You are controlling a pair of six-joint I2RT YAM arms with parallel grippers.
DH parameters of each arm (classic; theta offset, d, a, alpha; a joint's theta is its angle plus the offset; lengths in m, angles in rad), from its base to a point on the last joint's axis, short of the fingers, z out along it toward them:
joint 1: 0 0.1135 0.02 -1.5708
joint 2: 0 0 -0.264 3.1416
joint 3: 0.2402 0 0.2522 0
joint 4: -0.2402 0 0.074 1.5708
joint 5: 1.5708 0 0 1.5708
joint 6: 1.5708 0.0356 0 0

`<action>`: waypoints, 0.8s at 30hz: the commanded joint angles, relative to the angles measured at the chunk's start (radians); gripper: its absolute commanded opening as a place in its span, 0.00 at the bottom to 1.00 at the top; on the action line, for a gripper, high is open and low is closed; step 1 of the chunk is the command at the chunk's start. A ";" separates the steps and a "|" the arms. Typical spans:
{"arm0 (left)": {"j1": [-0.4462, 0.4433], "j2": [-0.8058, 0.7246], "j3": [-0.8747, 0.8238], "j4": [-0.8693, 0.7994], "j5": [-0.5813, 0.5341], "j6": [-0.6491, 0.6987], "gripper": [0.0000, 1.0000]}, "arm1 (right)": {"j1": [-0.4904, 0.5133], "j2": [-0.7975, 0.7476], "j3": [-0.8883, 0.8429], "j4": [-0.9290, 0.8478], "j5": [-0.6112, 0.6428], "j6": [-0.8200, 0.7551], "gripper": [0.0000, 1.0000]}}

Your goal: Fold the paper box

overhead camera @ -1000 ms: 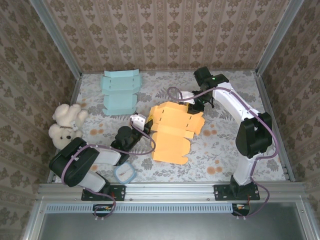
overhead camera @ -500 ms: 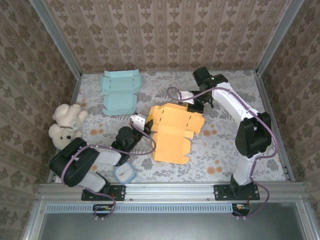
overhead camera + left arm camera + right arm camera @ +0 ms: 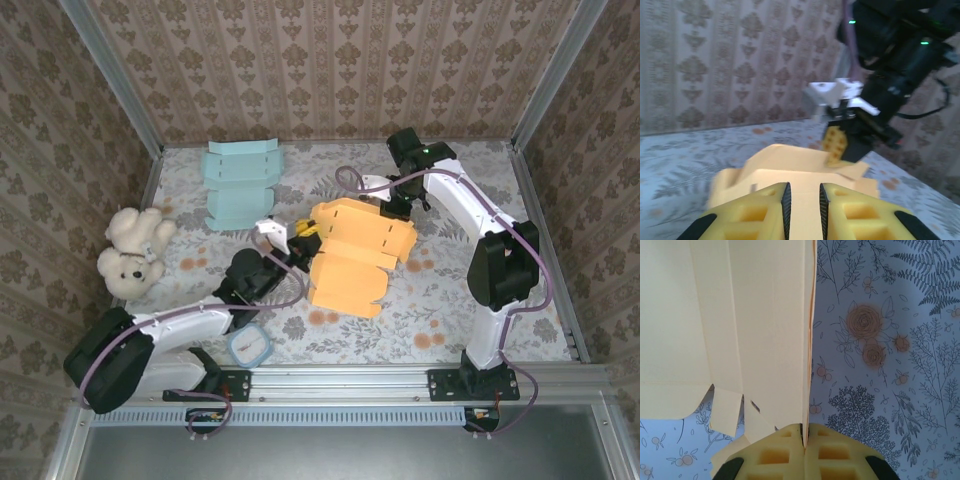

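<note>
Brown damask wallpaper (image 3: 330, 70) on three sides — pale floral-printed table (image 3: 430, 300) below, edged with aluminium rails (image 3: 330, 378).

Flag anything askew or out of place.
The orange paper box sits askew, one edge pinched up by the right fingers. Two teddy bears lie tumbled at the left edge of the table.

On my floral-patterned table (image 3: 450, 300) lie a flat light-blue cardboard blank (image 3: 240, 187), an orange paper box (image 3: 350, 272) and white plush bears (image 3: 137, 233).
</note>
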 commanded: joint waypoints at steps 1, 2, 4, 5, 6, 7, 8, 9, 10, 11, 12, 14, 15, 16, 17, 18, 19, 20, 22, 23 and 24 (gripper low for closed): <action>-0.007 0.028 0.099 -0.187 0.038 -0.057 0.24 | -0.009 0.010 0.021 -0.034 -0.018 0.003 0.00; -0.004 0.049 0.138 -0.253 0.027 -0.066 0.23 | -0.011 0.004 0.015 -0.030 -0.030 -0.003 0.00; 0.009 0.101 0.190 -0.322 0.016 -0.089 0.22 | -0.012 -0.012 -0.011 -0.016 -0.047 -0.026 0.00; 0.025 0.126 0.200 -0.322 0.023 -0.116 0.20 | -0.011 -0.024 -0.028 -0.003 -0.053 -0.036 0.00; 0.043 0.150 0.201 -0.304 0.036 -0.140 0.19 | -0.013 -0.031 -0.041 0.007 -0.057 -0.044 0.00; 0.065 0.172 0.200 -0.281 0.053 -0.174 0.17 | -0.011 -0.039 -0.053 0.020 -0.059 -0.051 0.00; 0.087 0.198 0.202 -0.259 0.072 -0.201 0.17 | -0.012 -0.044 -0.062 0.027 -0.059 -0.056 0.00; 0.102 0.218 0.207 -0.248 0.093 -0.219 0.16 | -0.011 -0.048 -0.067 0.029 -0.059 -0.061 0.00; 0.120 0.241 0.212 -0.234 0.118 -0.238 0.16 | -0.011 -0.052 -0.072 0.029 -0.060 -0.067 0.00; 0.137 0.265 0.222 -0.221 0.145 -0.259 0.16 | -0.012 -0.053 -0.075 0.031 -0.060 -0.070 0.00; 0.149 0.284 0.230 -0.211 0.165 -0.274 0.16 | -0.012 -0.053 -0.076 0.031 -0.063 -0.071 0.00; 0.173 0.320 0.240 -0.185 0.198 -0.307 0.15 | -0.012 -0.055 -0.078 0.030 -0.066 -0.073 0.00; 0.186 0.334 0.240 -0.172 0.203 -0.319 0.15 | -0.012 -0.057 -0.079 0.029 -0.068 -0.076 0.00; 0.196 0.347 0.240 -0.158 0.206 -0.335 0.15 | -0.012 -0.058 -0.083 0.030 -0.069 -0.079 0.00; 0.209 0.356 0.237 -0.147 0.208 -0.348 0.15 | -0.011 -0.059 -0.086 0.033 -0.069 -0.081 0.00; 0.216 0.366 0.236 -0.138 0.209 -0.358 0.14 | -0.012 -0.059 -0.089 0.035 -0.069 -0.082 0.00; 0.224 0.378 0.240 -0.131 0.214 -0.368 0.14 | -0.012 -0.060 -0.092 0.038 -0.069 -0.085 0.00; 0.231 0.390 0.245 -0.125 0.222 -0.375 0.14 | -0.012 -0.060 -0.094 0.037 -0.071 -0.088 0.00; 0.236 0.410 0.263 -0.122 0.245 -0.379 0.14 | -0.012 -0.059 -0.098 0.039 -0.078 -0.094 0.00; 0.236 0.421 0.274 -0.126 0.255 -0.378 0.14 | -0.011 -0.060 -0.102 0.041 -0.080 -0.097 0.00; 0.236 0.426 0.283 -0.128 0.262 -0.380 0.14 | -0.010 -0.060 -0.104 0.045 -0.078 -0.098 0.00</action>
